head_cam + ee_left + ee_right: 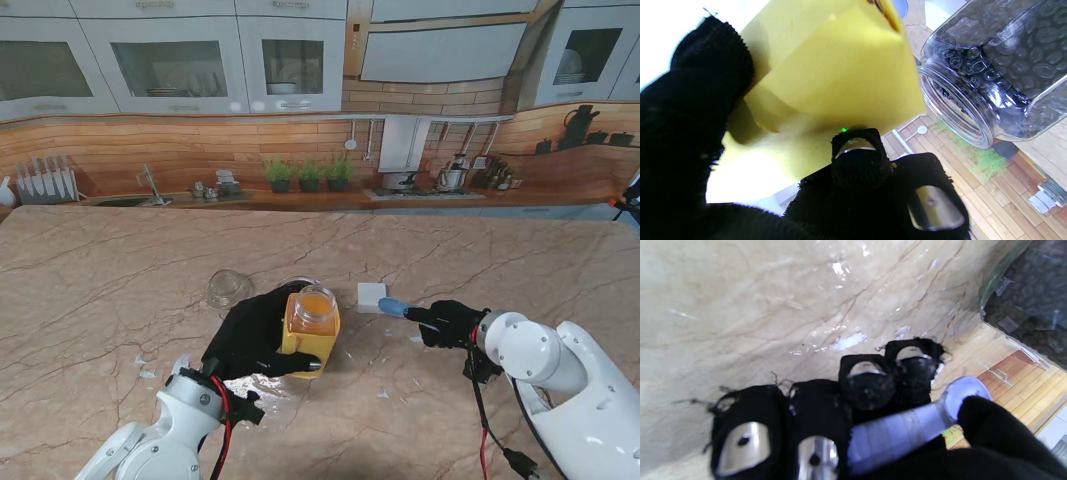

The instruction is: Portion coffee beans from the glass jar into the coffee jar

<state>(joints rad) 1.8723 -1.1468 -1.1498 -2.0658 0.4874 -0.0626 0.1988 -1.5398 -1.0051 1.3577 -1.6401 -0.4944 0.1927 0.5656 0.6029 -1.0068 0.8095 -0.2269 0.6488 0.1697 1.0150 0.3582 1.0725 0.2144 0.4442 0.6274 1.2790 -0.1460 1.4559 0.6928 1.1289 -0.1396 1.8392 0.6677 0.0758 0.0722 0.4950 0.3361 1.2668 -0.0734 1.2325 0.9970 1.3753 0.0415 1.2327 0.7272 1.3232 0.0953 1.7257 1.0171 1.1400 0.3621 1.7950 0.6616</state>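
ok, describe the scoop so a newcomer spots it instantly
On the marble table, look right of the yellow-sleeved jar. The black-gloved right hand pinches a small blue scoop, its bowl pointing toward the jar. It is the only blue item there.

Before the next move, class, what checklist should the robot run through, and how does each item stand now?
1. Left hand is shut on the yellow coffee jar: ok.
2. The coffee jar stands upright in the stand view: ok.
3. Right hand grips the blue scoop: ok.
4. The glass jar has an open mouth and beans inside, as the left wrist view shows: ok.
5. The scoop is loaded with beans: no, because its bowl is empty.
6. The glass lid lies apart from both hands: ok.
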